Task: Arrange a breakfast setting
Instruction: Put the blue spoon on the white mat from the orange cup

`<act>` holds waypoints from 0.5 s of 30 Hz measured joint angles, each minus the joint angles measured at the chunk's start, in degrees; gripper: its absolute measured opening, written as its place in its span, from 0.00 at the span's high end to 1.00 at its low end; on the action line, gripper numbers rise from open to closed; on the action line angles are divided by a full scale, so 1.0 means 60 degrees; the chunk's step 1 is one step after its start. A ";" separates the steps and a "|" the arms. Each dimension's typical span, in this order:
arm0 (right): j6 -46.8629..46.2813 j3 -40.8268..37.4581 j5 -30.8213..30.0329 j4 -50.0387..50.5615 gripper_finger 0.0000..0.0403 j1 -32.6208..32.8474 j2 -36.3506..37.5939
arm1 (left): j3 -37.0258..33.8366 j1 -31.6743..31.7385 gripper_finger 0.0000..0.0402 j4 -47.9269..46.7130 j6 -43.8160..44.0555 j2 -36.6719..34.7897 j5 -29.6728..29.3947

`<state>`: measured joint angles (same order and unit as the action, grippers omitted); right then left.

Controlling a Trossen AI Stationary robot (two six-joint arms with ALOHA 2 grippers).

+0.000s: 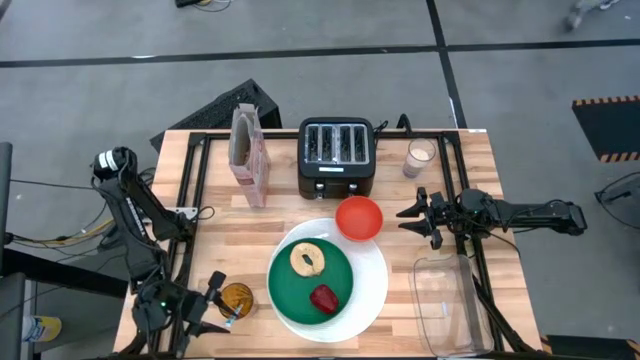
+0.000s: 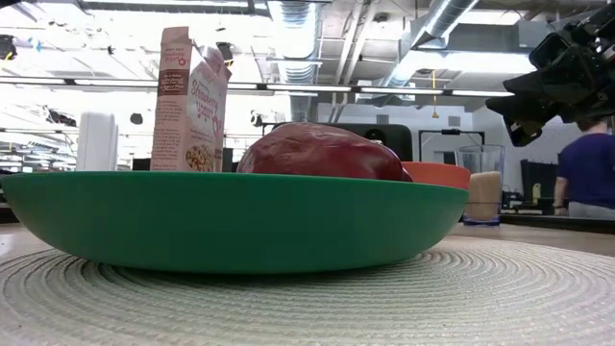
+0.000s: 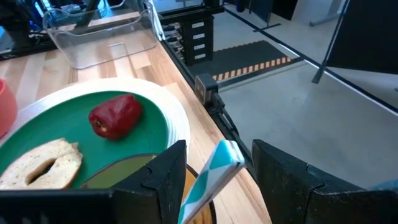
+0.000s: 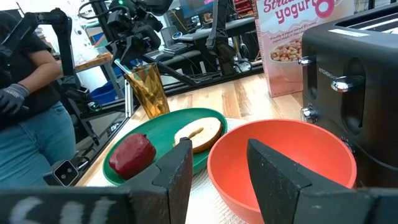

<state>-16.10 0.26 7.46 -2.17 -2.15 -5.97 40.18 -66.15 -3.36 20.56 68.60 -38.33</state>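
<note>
Green plate (image 1: 308, 286) holds bagel half (image 1: 306, 259) and red fruit (image 1: 324, 298).

Bright, even overhead lighting; soft shadows, blurred near foreground.

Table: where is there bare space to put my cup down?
Bare wood lies between the cereal box and the amber glass. It is crowded around the white plate, red bowl and toaster.
</note>
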 joint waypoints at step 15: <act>0.0000 0.0001 0.0000 0.0000 0.56 0.0002 -0.0001 | 0.0000 0.0120 0.70 -0.0026 0.0011 -0.0004 -0.0084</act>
<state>-16.10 0.27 7.46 -2.17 -2.14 -5.98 40.18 -65.43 -3.51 20.62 68.58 -38.83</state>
